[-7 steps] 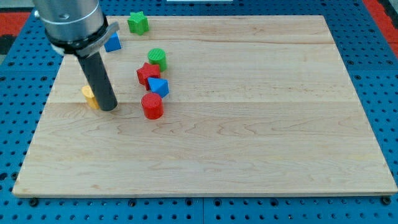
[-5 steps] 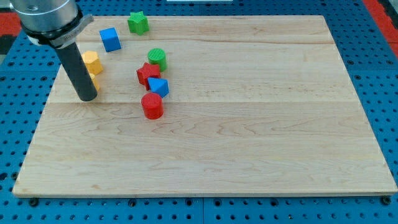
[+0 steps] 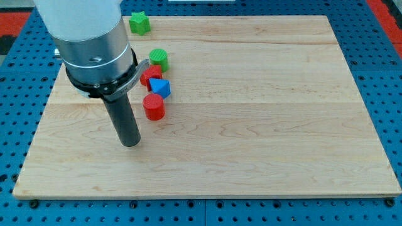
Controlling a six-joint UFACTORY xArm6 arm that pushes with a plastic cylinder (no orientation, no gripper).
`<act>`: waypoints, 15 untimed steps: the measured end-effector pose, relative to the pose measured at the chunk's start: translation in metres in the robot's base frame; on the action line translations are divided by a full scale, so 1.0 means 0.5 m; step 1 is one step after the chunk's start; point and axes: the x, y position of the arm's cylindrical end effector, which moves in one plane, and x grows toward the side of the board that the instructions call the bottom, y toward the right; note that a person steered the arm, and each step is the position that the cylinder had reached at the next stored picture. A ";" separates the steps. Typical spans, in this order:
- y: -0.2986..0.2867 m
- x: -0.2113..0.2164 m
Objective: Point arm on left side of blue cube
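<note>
My tip rests on the wooden board, below and left of the red cylinder. The blue cube is hidden behind the arm's grey body, and so are the yellow blocks. A blue triangular block lies just above the red cylinder, with a red star block up and left of it, partly covered by the arm. A green cylinder sits above those. A green star block lies near the board's top edge.
The board lies on a blue pegboard surface. The arm's wide body covers the board's upper left part.
The rod has swung from the left edge of the board down and to the right. The arm's body now covers the blue cube and the yellow blocks, which showed before.
</note>
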 end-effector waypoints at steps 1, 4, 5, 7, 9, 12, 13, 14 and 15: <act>0.000 0.000; -0.001 0.002; -0.004 -0.076; -0.051 -0.110; -0.121 -0.072; -0.367 -0.223; -0.367 -0.374; -0.367 -0.426; -0.368 -0.445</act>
